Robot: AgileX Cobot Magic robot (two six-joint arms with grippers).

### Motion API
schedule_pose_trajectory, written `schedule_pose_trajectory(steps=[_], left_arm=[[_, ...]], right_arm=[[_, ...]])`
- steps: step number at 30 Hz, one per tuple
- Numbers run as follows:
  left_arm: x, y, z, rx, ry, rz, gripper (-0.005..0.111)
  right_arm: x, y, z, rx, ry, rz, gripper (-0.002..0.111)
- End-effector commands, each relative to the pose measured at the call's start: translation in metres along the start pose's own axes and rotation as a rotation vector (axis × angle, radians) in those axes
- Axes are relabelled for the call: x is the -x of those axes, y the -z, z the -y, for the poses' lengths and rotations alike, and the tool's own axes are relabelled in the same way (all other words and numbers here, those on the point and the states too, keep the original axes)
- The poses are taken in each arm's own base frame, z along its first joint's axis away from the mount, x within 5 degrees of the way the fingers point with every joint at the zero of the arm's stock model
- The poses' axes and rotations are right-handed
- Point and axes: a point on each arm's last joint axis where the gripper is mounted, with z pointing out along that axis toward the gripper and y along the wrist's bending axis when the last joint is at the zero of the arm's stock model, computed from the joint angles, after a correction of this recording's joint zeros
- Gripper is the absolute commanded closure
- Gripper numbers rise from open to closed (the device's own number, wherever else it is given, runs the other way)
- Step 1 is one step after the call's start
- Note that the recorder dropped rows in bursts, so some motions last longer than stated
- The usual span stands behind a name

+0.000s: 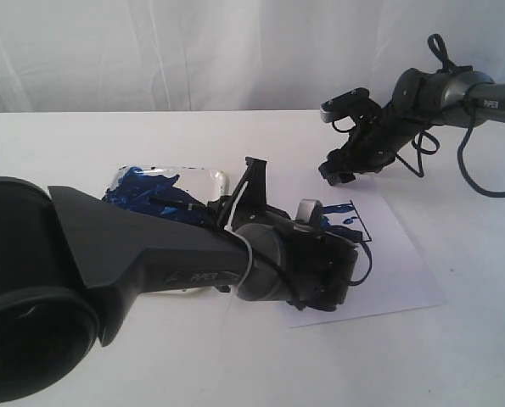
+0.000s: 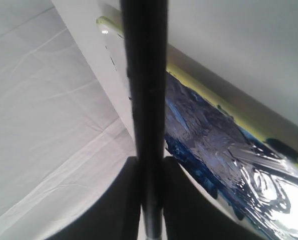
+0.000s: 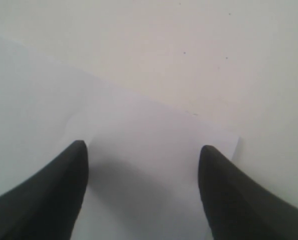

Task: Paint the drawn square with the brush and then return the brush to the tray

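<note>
The left pincer (image 2: pixel 151 162) is clamped on the brush (image 2: pixel 146 75) above the blue-smeared tray (image 2: pixel 209 96). The right pincer (image 3: pixel 143 165) is spread apart over a corner of the paper sheet (image 3: pixel 149 135); the drawn square (image 1: pixel 345 222) is smeared blue.

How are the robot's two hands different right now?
The left gripper is shut on the brush, while the right gripper stands open and holds nothing. The left gripper is above the tray smeared with blue paint; the right gripper hangs above the white paper. Both have dark fingers.
</note>
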Motion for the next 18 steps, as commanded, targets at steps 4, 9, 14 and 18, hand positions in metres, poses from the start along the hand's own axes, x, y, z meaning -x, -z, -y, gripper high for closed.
schedule_pose_trajectory(steps=[4,9,14,18], left_arm=[[-0.0095,0.0014,-0.0001,-0.001,-0.065,-0.1,0.107],[-0.0092,0.0015,-0.004,0.043,-0.055,-0.098,0.107],[-0.009,0.0016,-0.0066,0.074,-0.023,-0.096,0.107],[-0.0089,0.0017,-0.0078,0.09,0.046,-0.092,0.107]], right_arm=[[-0.0245,-0.0211,-0.0023,0.026,0.061,-0.139,0.048],[-0.0245,-0.0211,-0.0023,0.026,0.061,-0.139,0.048],[-0.0245,-0.0211,-0.0023,0.026,0.061,-0.139,0.048],[-0.0245,-0.0211,-0.0023,0.026,0.061,-0.139,0.048]])
